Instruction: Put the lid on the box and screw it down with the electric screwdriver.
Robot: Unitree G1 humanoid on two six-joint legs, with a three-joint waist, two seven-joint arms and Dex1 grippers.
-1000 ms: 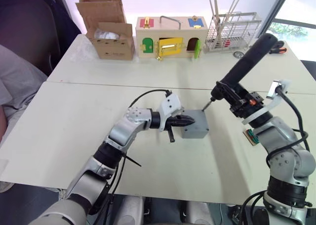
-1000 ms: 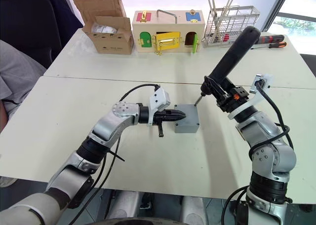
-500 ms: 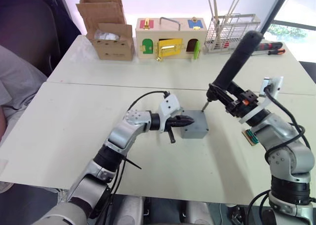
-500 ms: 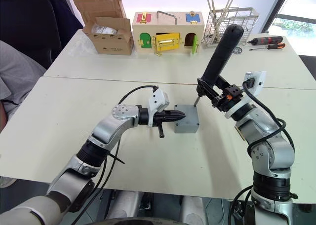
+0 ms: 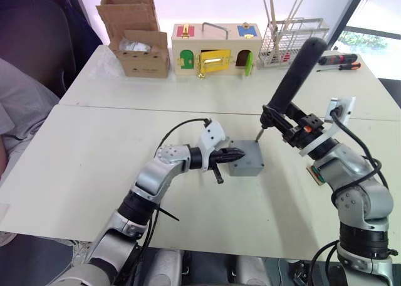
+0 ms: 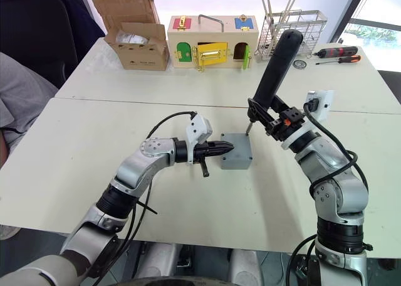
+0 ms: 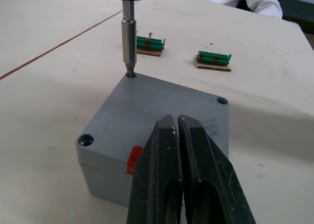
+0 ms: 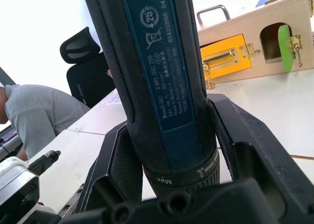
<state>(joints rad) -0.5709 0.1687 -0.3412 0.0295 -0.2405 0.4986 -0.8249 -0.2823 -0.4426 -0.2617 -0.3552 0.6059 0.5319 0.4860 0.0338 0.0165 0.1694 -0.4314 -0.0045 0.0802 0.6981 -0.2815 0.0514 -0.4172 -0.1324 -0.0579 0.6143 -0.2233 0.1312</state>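
Observation:
The grey box (image 5: 246,162) sits mid-table with the lid (image 7: 167,101) lying on top of it, and a red mark (image 7: 133,160) shows on its side. My left gripper (image 5: 235,153) is shut, its tips over the top of the lid. My right gripper (image 8: 167,150) is shut on the electric screwdriver (image 5: 293,79), which leans up and to the right. Its metal bit (image 7: 128,42) stands in the screw hole at the lid's far corner. Two other corner holes of the lid are in sight in the left wrist view.
At the back stand a cardboard box (image 5: 138,32), a wooden box with coloured doors (image 5: 216,47) and a wire rack (image 5: 294,41). Hand screwdrivers (image 5: 338,60) lie at the far right. Green terminal blocks (image 7: 213,59) lie beyond the box. A person (image 5: 19,110) sits at the left.
My right arm has swung the electric screwdriver's handle leftward, so it stands more upright, with the bit tip still at the lid's far corner. My left gripper has stayed at the box.

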